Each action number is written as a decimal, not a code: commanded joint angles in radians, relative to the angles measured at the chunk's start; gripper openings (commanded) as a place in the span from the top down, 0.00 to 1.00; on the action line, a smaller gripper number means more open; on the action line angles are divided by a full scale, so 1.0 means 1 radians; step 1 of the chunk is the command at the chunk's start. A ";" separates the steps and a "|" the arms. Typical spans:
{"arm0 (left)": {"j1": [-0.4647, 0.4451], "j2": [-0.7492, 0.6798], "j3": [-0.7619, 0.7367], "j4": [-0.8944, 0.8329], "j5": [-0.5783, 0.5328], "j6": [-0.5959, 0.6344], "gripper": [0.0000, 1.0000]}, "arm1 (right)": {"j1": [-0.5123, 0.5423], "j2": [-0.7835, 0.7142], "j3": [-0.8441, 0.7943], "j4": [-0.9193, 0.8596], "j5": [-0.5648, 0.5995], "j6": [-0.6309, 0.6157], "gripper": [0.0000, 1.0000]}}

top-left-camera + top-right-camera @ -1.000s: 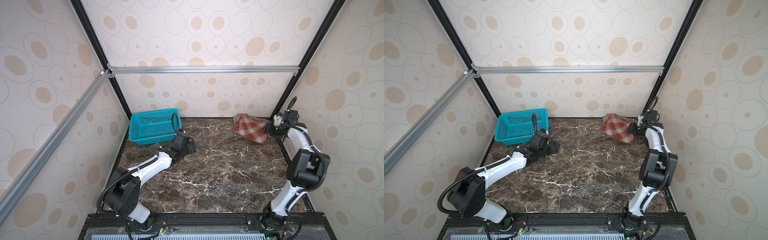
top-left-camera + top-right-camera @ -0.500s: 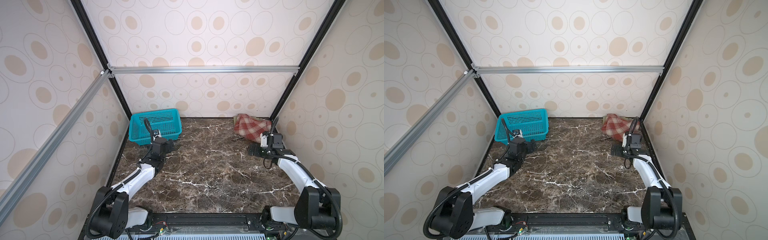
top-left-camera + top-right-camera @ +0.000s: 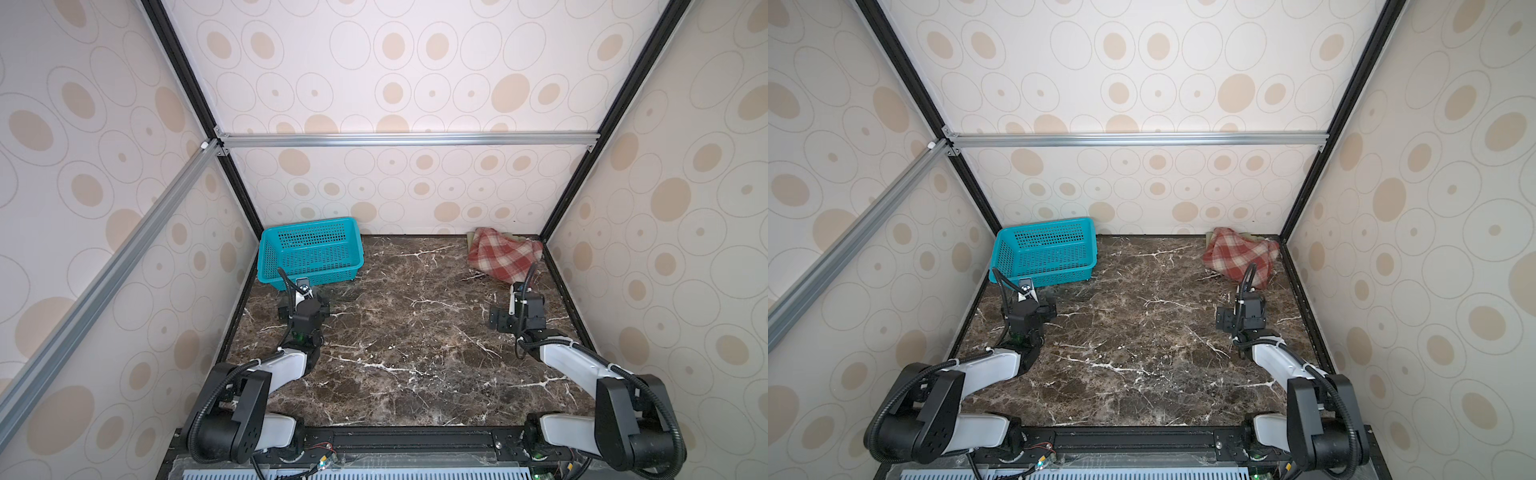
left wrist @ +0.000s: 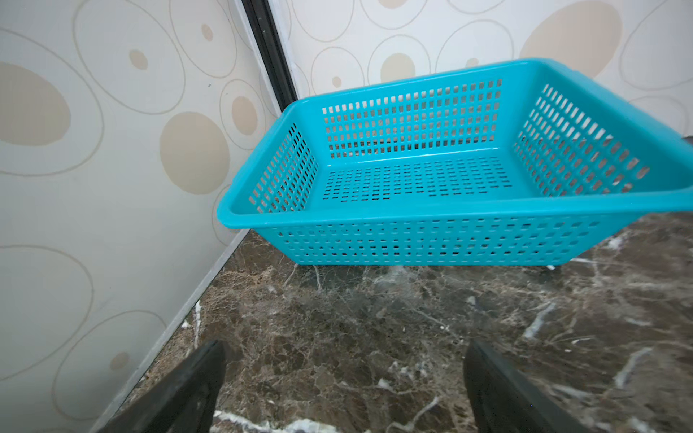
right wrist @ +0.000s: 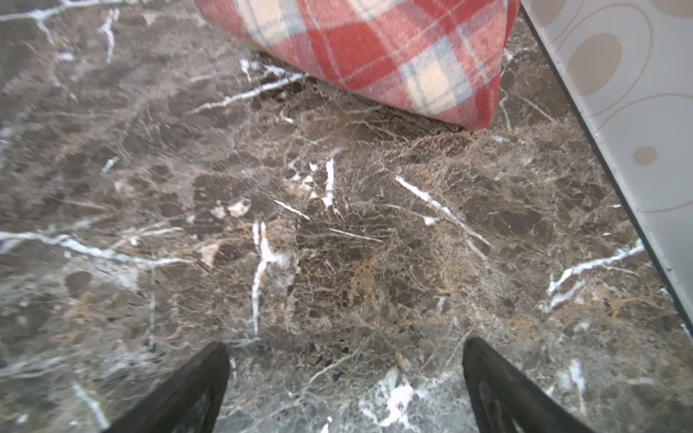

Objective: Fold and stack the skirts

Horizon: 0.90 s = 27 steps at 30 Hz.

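Right now the left gripper point(image 4: 345, 350) hangs low over the marble worktop point(image 3: 415, 353) with its two black fingers point(image 4: 195, 382) spread wide, nothing but bare stone between them. It points at the teal perforated basket point(image 4: 431, 243), which stands in the back left corner of the worktop, close to both wall panels. Gripper and basket are near each other but not touching. In both top views the left arm reaches forward along the left edge, its wrist just short of the basket's front wall point(image 3: 311, 268).

Over on the other side, the right gripper point(image 5: 345, 348) is just as wide apart and holds nothing. It sits above the worktop near the right edge, facing the back right corner.

The red-and-cream plaid skirt point(image 5: 375, 48) lies folded in that back right corner, one fold corner turned toward the gripper, with a stretch of bare marble between them. In both top views the plaid skirt point(image 3: 1239, 257) sits close against the back and right edges. A thin sliver of the olive-green skirt point(image 3: 523, 238) peeks out from under it along the back edge, so the plaid one rests on top. How neatly the olive-green one is folded I cannot tell, since it is almost wholly covered.
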<state>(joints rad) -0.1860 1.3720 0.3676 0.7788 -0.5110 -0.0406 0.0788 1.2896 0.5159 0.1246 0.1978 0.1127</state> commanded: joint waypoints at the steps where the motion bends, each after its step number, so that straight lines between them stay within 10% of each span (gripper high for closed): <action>1: 0.024 0.039 -0.034 0.225 0.019 0.079 0.01 | 0.008 0.019 -0.022 0.149 0.068 -0.019 0.00; 19: 0.129 0.207 -0.148 0.586 0.287 0.013 0.01 | 0.012 0.264 -0.123 0.755 0.062 -0.117 0.00; 27: 0.129 0.211 -0.151 0.600 0.283 0.016 0.01 | 0.010 0.254 -0.110 0.709 0.056 -0.112 0.00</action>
<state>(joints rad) -0.0635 1.5764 0.2173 1.3212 -0.2379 -0.0292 0.0841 1.5520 0.4019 0.7959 0.2409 0.0116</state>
